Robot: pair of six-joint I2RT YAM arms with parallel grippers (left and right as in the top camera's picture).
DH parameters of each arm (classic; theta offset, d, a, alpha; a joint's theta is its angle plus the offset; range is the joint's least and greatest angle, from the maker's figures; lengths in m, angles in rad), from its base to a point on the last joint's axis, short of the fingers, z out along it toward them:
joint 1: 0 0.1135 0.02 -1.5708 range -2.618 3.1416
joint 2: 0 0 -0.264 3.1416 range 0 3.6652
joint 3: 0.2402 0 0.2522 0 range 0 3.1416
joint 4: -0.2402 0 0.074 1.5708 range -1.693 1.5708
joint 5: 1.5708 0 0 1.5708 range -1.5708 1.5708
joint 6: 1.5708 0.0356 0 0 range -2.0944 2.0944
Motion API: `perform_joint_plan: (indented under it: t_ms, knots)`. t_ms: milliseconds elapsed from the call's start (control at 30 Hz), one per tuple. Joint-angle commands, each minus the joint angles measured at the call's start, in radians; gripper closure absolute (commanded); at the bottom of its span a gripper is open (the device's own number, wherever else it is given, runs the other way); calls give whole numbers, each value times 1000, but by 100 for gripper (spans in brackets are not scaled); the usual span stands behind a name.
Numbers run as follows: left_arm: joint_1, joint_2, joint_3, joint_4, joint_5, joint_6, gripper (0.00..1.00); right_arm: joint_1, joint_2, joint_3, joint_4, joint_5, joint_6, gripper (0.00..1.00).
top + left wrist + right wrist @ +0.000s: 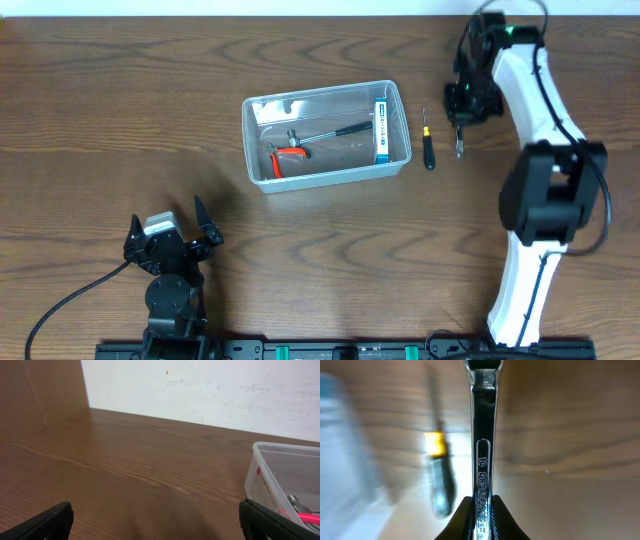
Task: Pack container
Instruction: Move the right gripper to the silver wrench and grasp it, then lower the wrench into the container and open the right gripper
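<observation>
The clear plastic container sits mid-table and holds a hammer, red-handled pliers and a blue-and-white box. Its corner shows at the right of the left wrist view. My right gripper is shut on a steel wrench, held above the table to the right of the container. A black screwdriver with a yellow band lies between the container and the wrench; it is blurred in the right wrist view. My left gripper is open and empty near the front left.
The right arm runs from the front right edge up to the back right. A white wall stands beyond the table's far edge. Bare wood lies left of the container.
</observation>
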Motion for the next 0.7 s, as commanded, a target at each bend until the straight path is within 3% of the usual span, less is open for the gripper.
perform_joint_plan:
  t_ms: [0,233,500,667]
  knots:
    - [2,-3,-24,-26,-16,2,2,92,-202,75,15,-29,-71,99]
    - [2,-3,-24,-26,-16,2,2,350,-299,73,77,-186,-520,99]
    - [2,-3,-24,-26,-16,2,2,572,-149,44,84,-205,-1097,99]
    - [2,-3,-24,-26,-16,2,2,590,-8,44,154,-95,-1178,99]
